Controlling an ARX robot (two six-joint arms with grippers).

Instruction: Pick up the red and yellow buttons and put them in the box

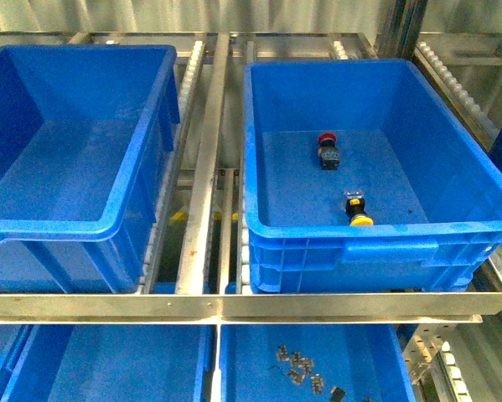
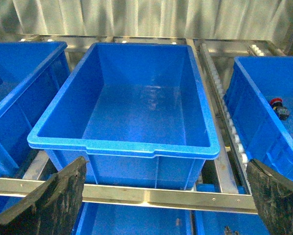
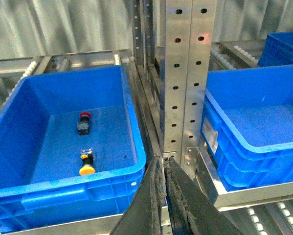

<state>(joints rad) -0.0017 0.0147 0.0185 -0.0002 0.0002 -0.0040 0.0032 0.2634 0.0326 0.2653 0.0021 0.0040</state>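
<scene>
Buttons are what this job turns on, and going from left to right across the front view, the left-hand tote (image 1: 75, 134) on the roller shelf shows a bare floor, with nothing in it that I can make out. Between the two totes run the steel rails (image 1: 209, 167) of the rack. The right-hand box (image 1: 452, 230) holds both task pieces: the red button (image 1: 327, 149) lies toward the back of its floor, and the yellow button (image 1: 359, 209) lies nearer the front wall, the two well apart from each other. On the shelf below, a lower tray (image 1: 251, 368) carries a small cluster of grey parts (image 1: 299, 368), too small to identify. Neither arm appears in the front view. In the left wrist view the left gripper (image 2: 166, 200) is spread wide, its two dark fingers at the picture's corners with nothing between them, facing the bare tote. In the right wrist view the right gripper (image 3: 163, 196) has its fingers pressed together with nothing held, poised outside the box near the perforated upright post (image 3: 185, 73). Judging by this, one red and one yellow button already rest in the box; whether more remain to be fetched cannot be told, since no other coloured buttons are clearly visible.
</scene>
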